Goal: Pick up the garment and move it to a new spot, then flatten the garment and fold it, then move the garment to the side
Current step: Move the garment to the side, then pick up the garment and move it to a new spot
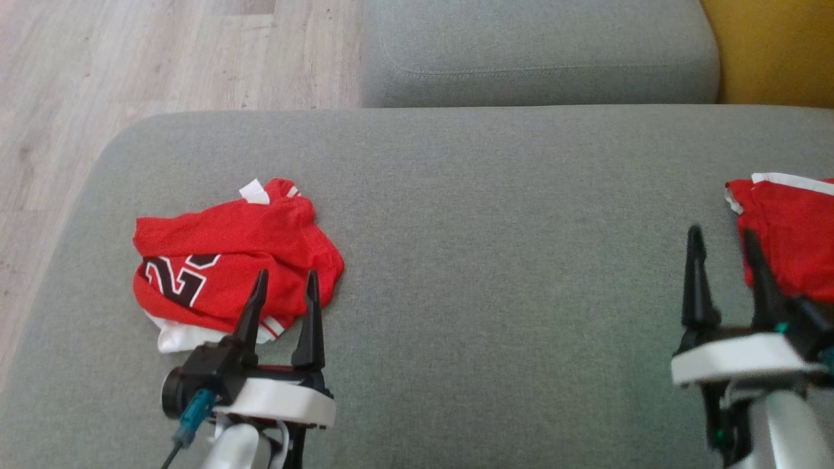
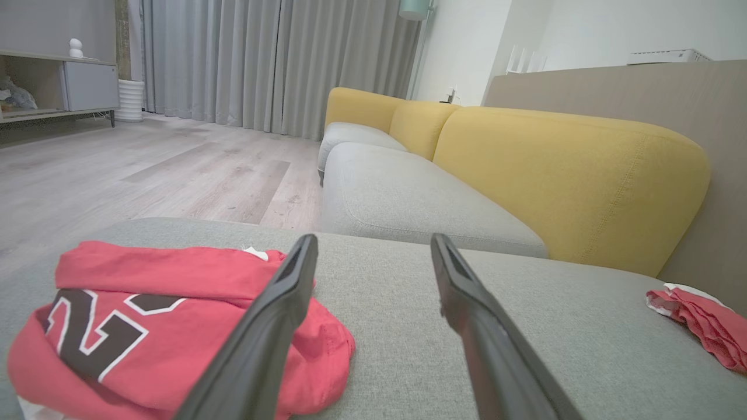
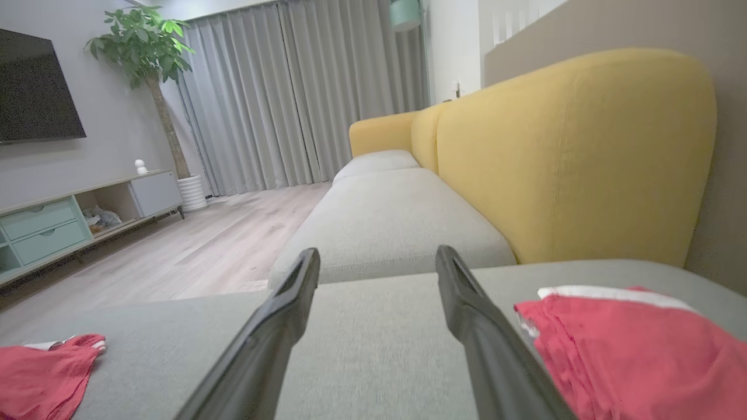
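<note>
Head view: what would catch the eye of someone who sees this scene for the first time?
First comes the crumpled red jersey with a dark number, lying on the left part of the grey sofa seat, with the open left gripper at its near edge. Then comes a second red garment at the right edge of the view, beside the open right gripper.

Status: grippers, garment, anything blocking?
Left gripper open, empty, at crumpled red jersey. Right gripper open, empty, beside second red garment. No obstruction seen.
</note>
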Robot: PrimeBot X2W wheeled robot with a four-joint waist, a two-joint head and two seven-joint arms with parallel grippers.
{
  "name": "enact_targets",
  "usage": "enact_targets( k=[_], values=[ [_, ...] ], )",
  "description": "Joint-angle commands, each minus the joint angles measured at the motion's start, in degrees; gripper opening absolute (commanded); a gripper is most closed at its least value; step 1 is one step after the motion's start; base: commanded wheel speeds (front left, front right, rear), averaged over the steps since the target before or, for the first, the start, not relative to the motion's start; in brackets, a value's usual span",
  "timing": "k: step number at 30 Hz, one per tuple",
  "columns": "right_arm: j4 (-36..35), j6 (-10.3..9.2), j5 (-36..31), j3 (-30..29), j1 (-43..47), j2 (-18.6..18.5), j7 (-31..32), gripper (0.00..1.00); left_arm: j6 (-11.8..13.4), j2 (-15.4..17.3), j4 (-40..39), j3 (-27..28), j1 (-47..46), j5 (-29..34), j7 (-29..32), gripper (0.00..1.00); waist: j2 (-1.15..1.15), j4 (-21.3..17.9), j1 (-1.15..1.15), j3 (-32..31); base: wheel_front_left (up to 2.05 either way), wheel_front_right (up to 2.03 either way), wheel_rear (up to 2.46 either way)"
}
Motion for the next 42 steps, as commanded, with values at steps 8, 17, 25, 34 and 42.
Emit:
enact_targets(
  k=[8, 17, 25, 34, 42],
  values=[
    [2.1, 0.37, 3.1, 4.3, 2.8, 0.0, -3.2, 1.00, 0.6, 0.2, -2.2, 1.7, -0.5, 0.1, -0.5, 1.00, 0.00, -0.5, 0.00, -0.2, 0.00, 0.00, 0.00],
    [3.9, 0.37, 3.8, 4.9, 2.1, 0.0, -3.9, 1.00, 0.7, 0.2, -2.5, 1.6, -0.7, 0.4, -0.5, 1.00, 0.00, -0.9, 0.00, -0.3, 0.00, 0.00, 0.00],
    [4.3, 0.37, 4.3, 5.0, 2.3, 0.0, -4.2, 1.00, 0.7, 0.2, -2.4, 1.8, -0.6, 0.6, -0.5, 1.00, 0.00, 0.3, 0.00, -0.7, 0.00, 0.00, 0.00],
    [3.3, 0.37, 4.9, 7.3, 3.1, 0.0, -4.2, 1.00, 0.6, 0.2, -2.0, 2.3, -0.5, 1.4, -0.5, 1.00, 0.00, 5.4, 0.00, -1.2, 0.00, 0.00, 0.00],
    [3.0, 0.37, 5.9, 9.9, 4.5, 0.0, -4.2, 1.00, 0.2, 0.2, -1.6, 2.8, -0.5, 2.4, -0.5, 1.00, 0.00, 12.1, 0.00, -1.6, 0.00, 0.00, 0.00]
  ],
)
